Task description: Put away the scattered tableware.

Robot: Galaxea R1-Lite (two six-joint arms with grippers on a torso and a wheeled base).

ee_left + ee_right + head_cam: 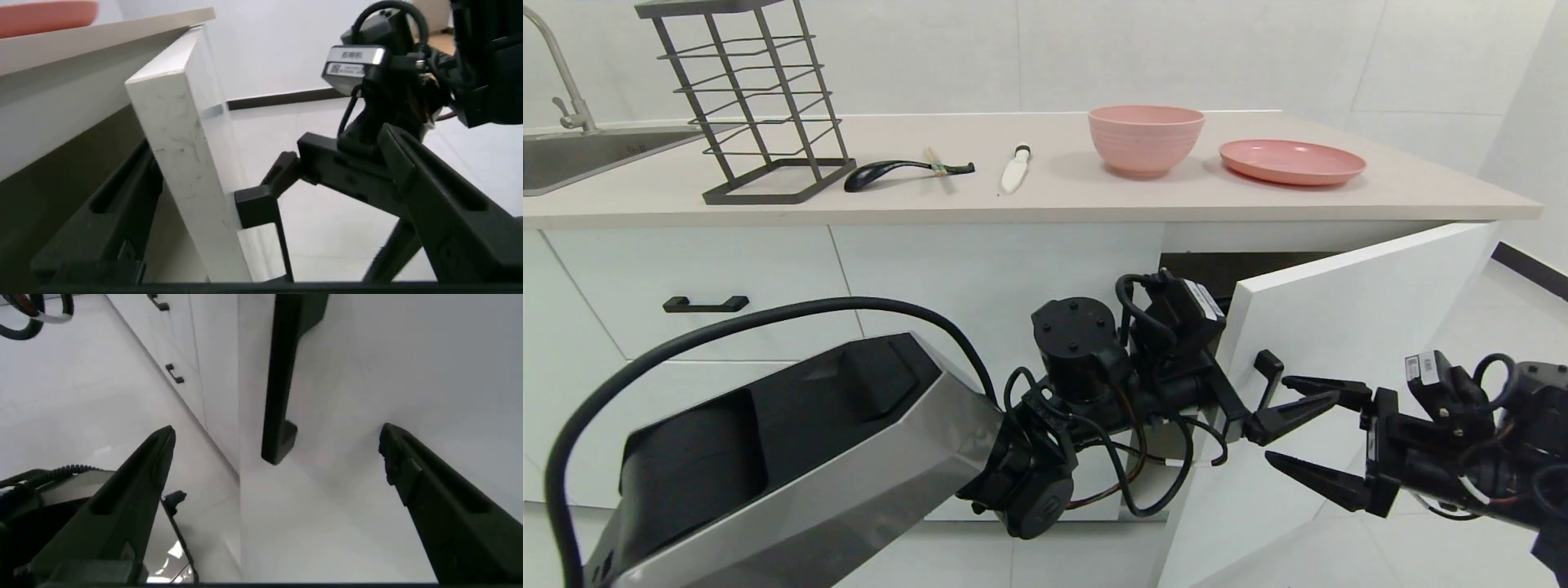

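While bowl and plate wait on the worktop, right claw gapes at the handle, likely backing off; left claw, can't tell.

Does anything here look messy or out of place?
Yes. A black spoon, chopsticks and a white knife lie loose on the counter beside the rack, and the cabinet door below stands ajar.

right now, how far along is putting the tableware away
Done: the cabinet door is partly open. In hand: no tableware; the open right hand is by the door handle, the left hand at the door's edge. Left: bowl, plate, spoon, chopsticks and white utensil lie on the counter.
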